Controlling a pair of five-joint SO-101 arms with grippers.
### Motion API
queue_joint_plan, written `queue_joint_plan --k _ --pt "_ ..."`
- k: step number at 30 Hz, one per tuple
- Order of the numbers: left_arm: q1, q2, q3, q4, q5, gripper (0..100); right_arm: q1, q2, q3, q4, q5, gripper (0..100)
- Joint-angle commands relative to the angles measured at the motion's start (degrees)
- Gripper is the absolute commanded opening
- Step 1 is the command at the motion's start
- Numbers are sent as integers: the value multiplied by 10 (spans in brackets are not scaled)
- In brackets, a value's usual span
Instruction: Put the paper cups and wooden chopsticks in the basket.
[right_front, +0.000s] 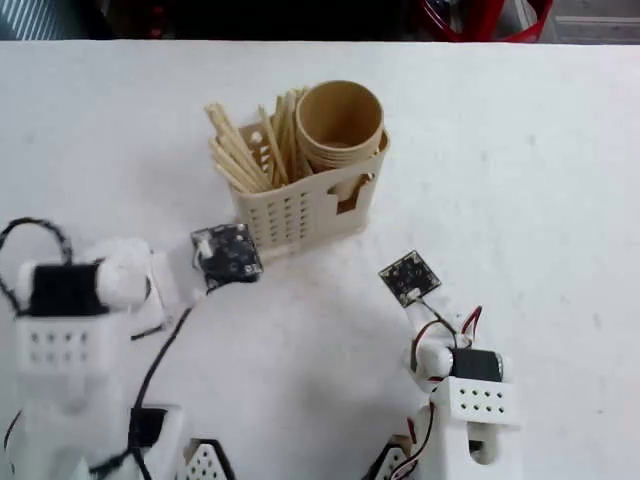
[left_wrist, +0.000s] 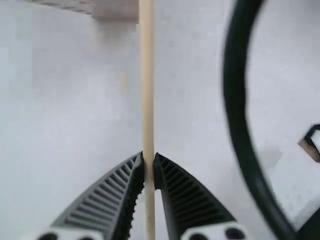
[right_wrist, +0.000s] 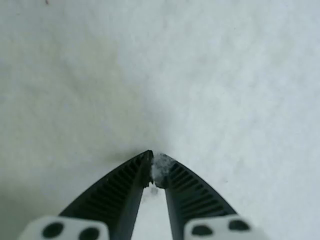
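A cream basket (right_front: 300, 215) stands at the table's middle back. It holds a stack of paper cups (right_front: 340, 125) and a bundle of wooden chopsticks (right_front: 245, 150). In the left wrist view my left gripper (left_wrist: 149, 162) is shut on a single wooden chopstick (left_wrist: 146, 90), which runs straight out past the fingertips towards a tan edge of the basket (left_wrist: 115, 7). From above, the left arm's wrist (right_front: 225, 255) sits just in front of the basket's near left corner. My right gripper (right_wrist: 154, 160) is shut with nothing in it, close over the white table, in front of the basket.
A black cable (left_wrist: 240, 125) loops beside the left gripper. The right arm's wrist (right_front: 410, 277) sits to the basket's front right. White table (right_front: 540, 170) stretches to the right and behind; the arm bases stand along the front edge.
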Motion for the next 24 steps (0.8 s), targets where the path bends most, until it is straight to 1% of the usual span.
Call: queue_joint_plan --k 1,3,5,8,10,12,14,16,18,19,24 --pt "8 -50 -90 5 33 21 2 -6 -4 -9 1 17" --pt "16 -51 -131 4 41 21 2 -6 -4 -9 1 17" --pt "42 -56 -177 2 98 21 2 -6 -4 -9 1 17" --pt "116 -53 -265 -17 231 21 2 -6 -4 -9 1 17" --pt "173 -52 -312 -69 348 21 1 -6 -4 -9 1 17" --pt "219 -53 -334 -146 437 21 1 -6 -1 -9 1 17" --pt "263 -53 -319 -254 491 21 1 -6 0 -10 1 17" --pt "287 -54 -262 -381 533 21 1 -6 0 -10 1 17" --pt "289 -55 -187 -498 577 21 1 -6 0 -10 1 17" --pt "289 -55 -149 -544 593 21 1 -6 0 -10 1 17" --pt "262 -51 39 -739 651 21 2 -6 2 -23 1 17"
